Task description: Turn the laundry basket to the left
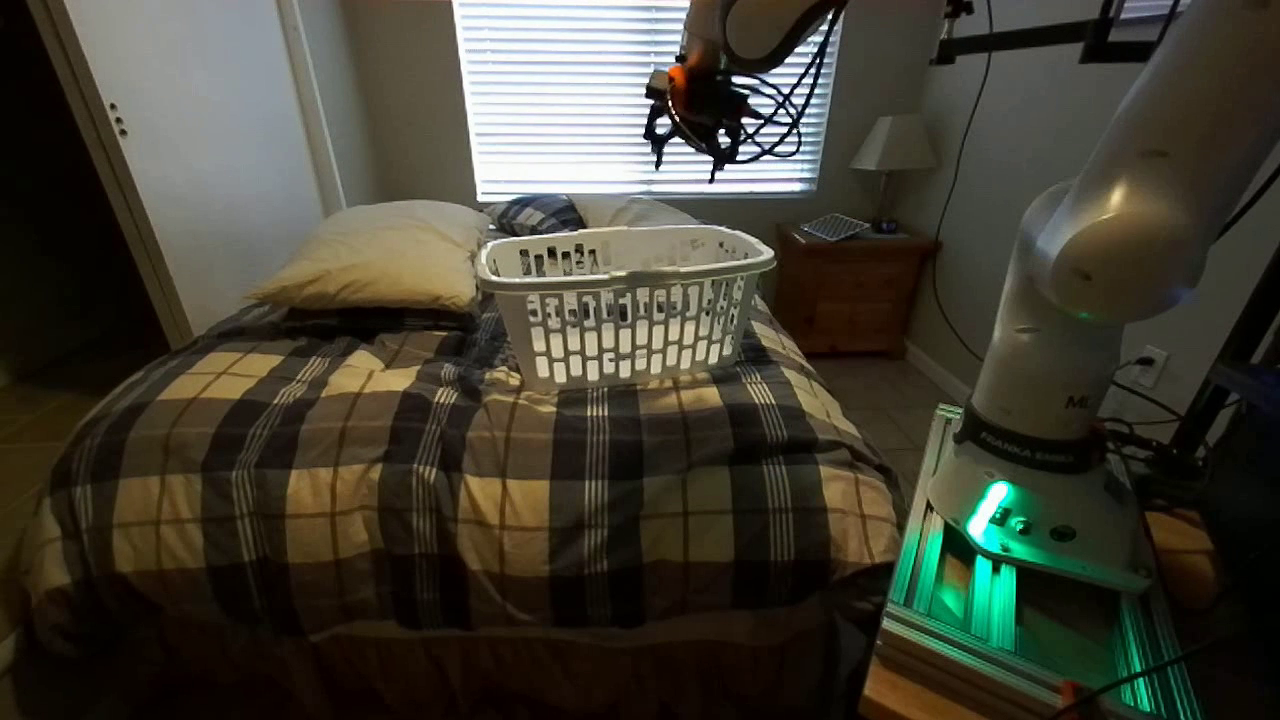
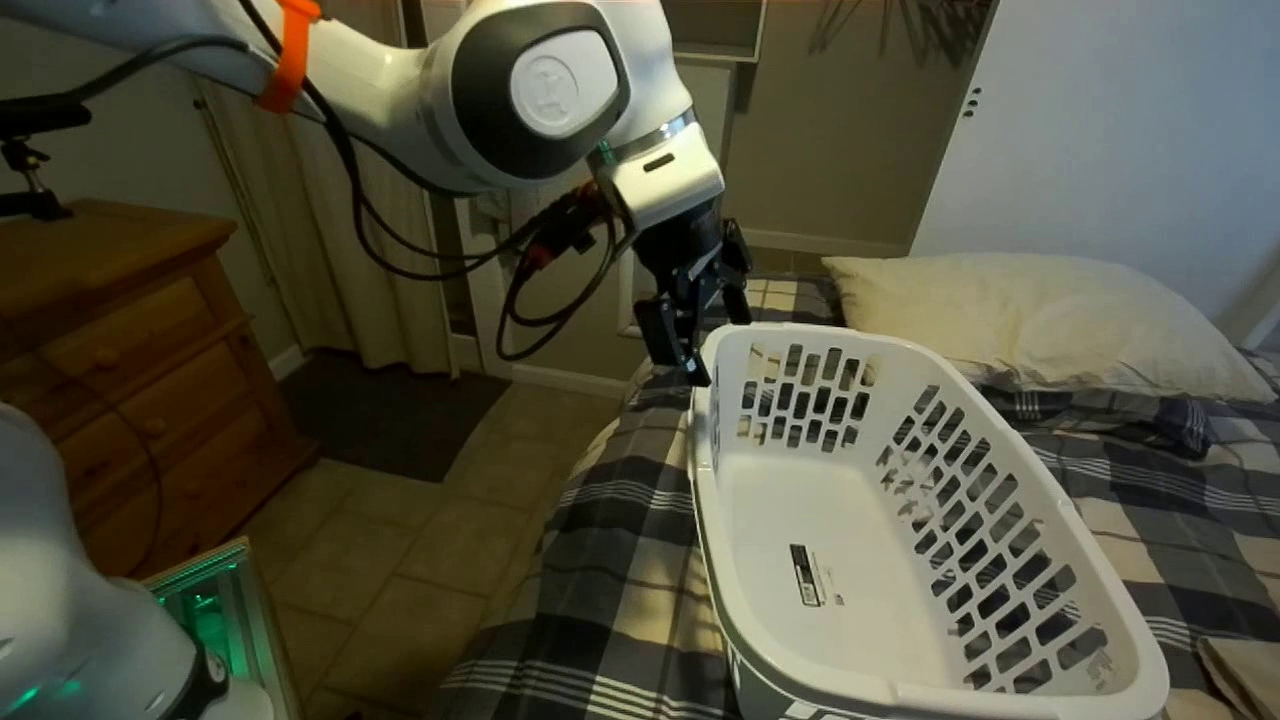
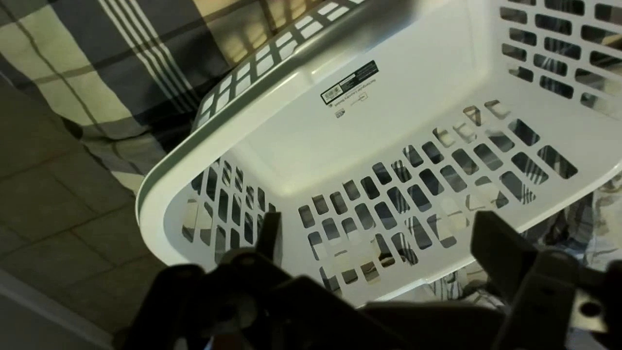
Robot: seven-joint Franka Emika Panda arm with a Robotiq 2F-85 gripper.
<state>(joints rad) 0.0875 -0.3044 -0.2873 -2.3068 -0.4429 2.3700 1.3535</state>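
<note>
The white laundry basket (image 1: 628, 280) stands upright on the bed, with slotted sides and a rolled rim. It also shows in an exterior view (image 2: 870, 610), where its inside holds only a label on the floor. My gripper (image 1: 685, 170) is open and empty, held above the basket with a gap between fingertips and rim. In an exterior view the gripper (image 2: 718, 350) appears by the basket's far end. In the wrist view the spread fingers (image 3: 376, 223) lie in front of the basket's inside (image 3: 311, 146), with nothing between them. The basket's rim runs past below them.
The bed (image 1: 400, 500) has a plaid cover. A cream pillow (image 1: 380, 255) lies near the basket and also shows in an exterior view (image 2: 1040, 310). A nightstand (image 1: 850, 290) with a lamp (image 1: 893, 145) stands beyond the bed. A wooden dresser (image 2: 150, 380) stands near the robot base.
</note>
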